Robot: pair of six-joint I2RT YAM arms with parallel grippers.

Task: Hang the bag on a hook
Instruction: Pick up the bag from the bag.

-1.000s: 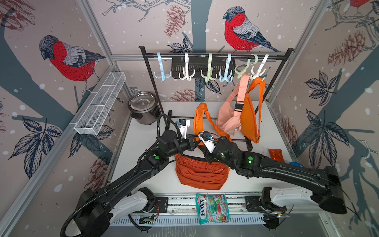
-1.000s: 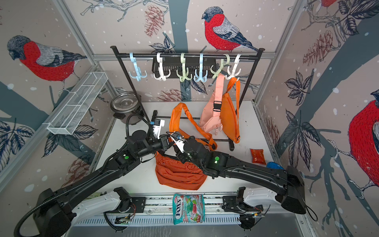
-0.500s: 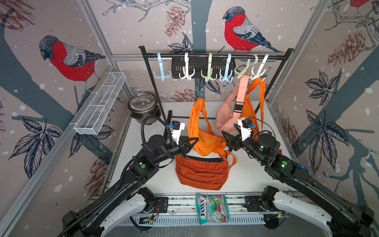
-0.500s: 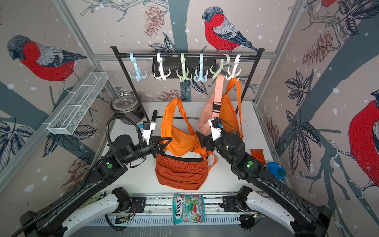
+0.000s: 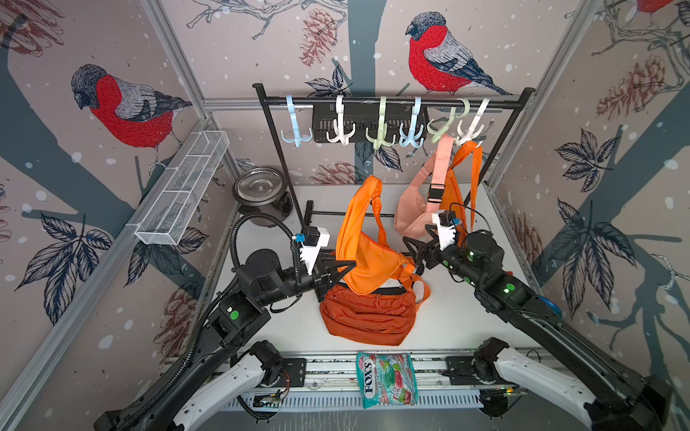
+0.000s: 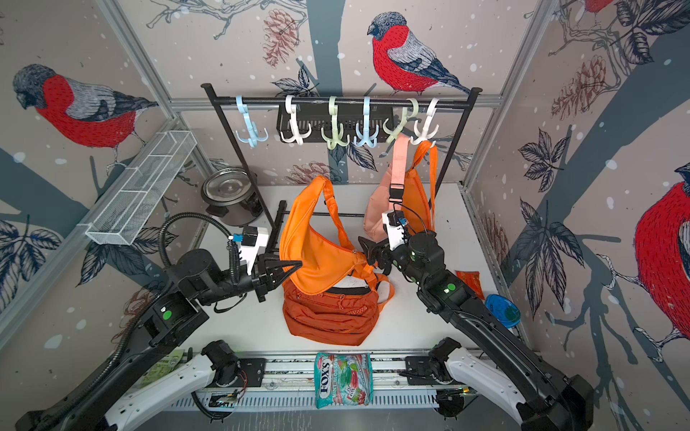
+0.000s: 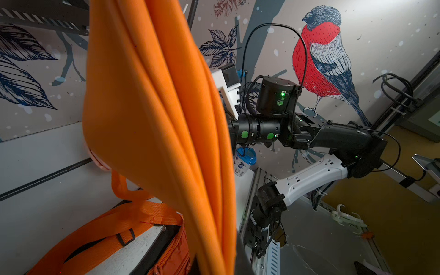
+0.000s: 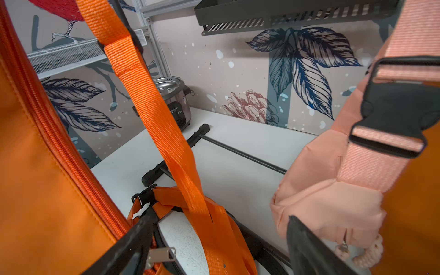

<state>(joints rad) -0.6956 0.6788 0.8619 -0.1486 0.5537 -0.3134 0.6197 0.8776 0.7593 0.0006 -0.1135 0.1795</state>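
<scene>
Orange bag (image 5: 367, 257) held up between the arms, below the hooks (image 5: 379, 127)
left gripper (image 5: 345, 265) pinches bag edge, tips buried under cloth in left wrist view; right gripper (image 5: 417, 252) fingers (image 8: 133, 240) spread, strap loose between them; bag bottom overlaps darker orange bag (image 5: 367, 317) lying on table

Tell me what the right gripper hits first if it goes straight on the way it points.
Probably the orange strap of the lifted orange bag, which hangs straight ahead of the right gripper between its open jaws. Depth is unclear; the bag's body lies close beside.
</scene>
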